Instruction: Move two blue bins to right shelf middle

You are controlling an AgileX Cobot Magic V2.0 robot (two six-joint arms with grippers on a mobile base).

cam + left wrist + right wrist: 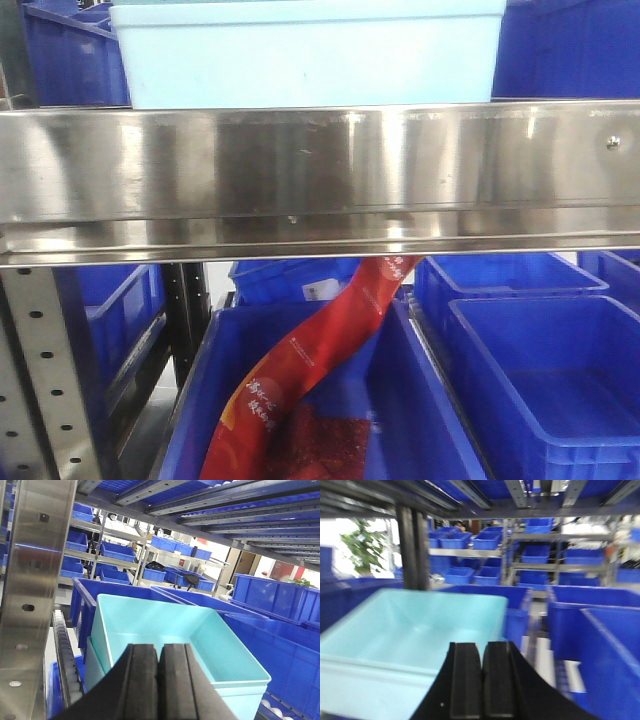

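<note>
Above the steel shelf rail (320, 175) in the front view sits a light-blue bin (310, 55), with dark blue bins (545, 385) and a red bag (300, 375) below. Left wrist view: the left gripper (160, 680), pads together, faces two nested light-blue bins (165, 635). Right wrist view, blurred: the right gripper (482, 680), pads pressed together and empty, faces the same pale bin.

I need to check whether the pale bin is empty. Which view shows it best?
The left wrist view: it looks down into the pale bin, sharp, showing a bare inside and a second bin nested beneath. The right wrist view shows the inside too, but blurred. The front view shows only its outer wall above the steel shelf rail.
</note>
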